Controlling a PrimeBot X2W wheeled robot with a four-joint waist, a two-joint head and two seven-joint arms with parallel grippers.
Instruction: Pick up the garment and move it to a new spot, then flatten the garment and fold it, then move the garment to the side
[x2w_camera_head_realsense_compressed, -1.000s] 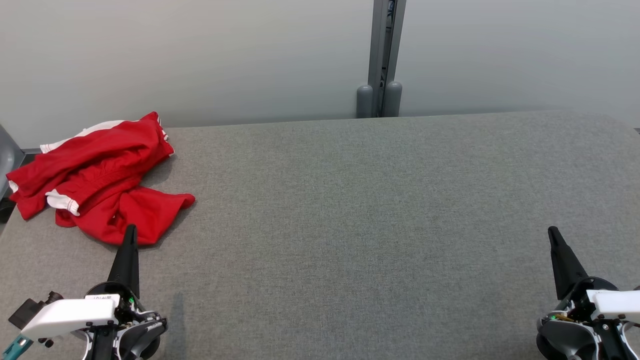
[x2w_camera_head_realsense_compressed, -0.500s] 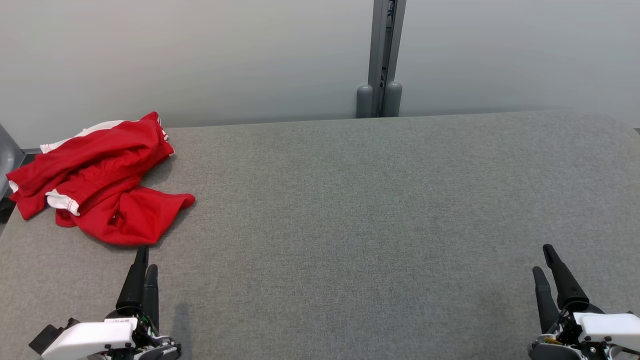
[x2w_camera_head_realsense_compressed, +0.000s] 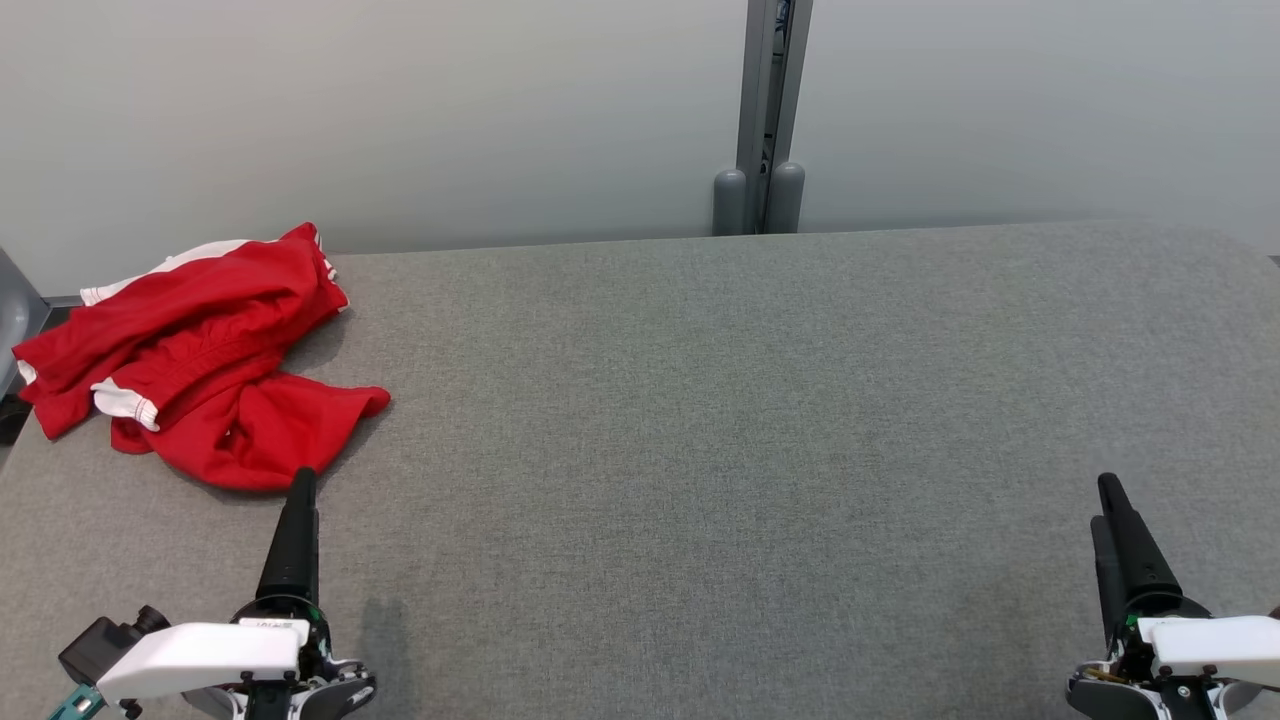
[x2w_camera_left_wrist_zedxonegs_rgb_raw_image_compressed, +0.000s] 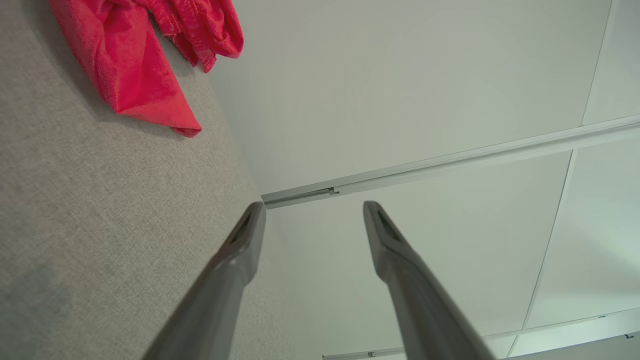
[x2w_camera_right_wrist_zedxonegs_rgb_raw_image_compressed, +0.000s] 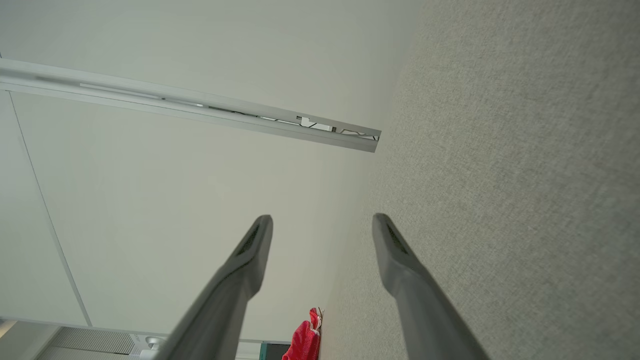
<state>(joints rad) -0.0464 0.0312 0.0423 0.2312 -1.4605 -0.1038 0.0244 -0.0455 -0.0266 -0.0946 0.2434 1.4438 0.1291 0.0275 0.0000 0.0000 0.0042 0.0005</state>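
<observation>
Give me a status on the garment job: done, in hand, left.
Done: nothing yet; the red garment lies crumpled at the far left corner of the grey table. In hand: the left gripper, open and empty, points toward its near hem; the right gripper, also open, hangs over bare table far from it. Left: the pickup, move, flattening, folding and setting aside.

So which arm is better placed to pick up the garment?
Left. The left gripper, jaws open, sits close to the near edge of the garment at the left end of the table. The right gripper, also open, is far across the table from it.
</observation>
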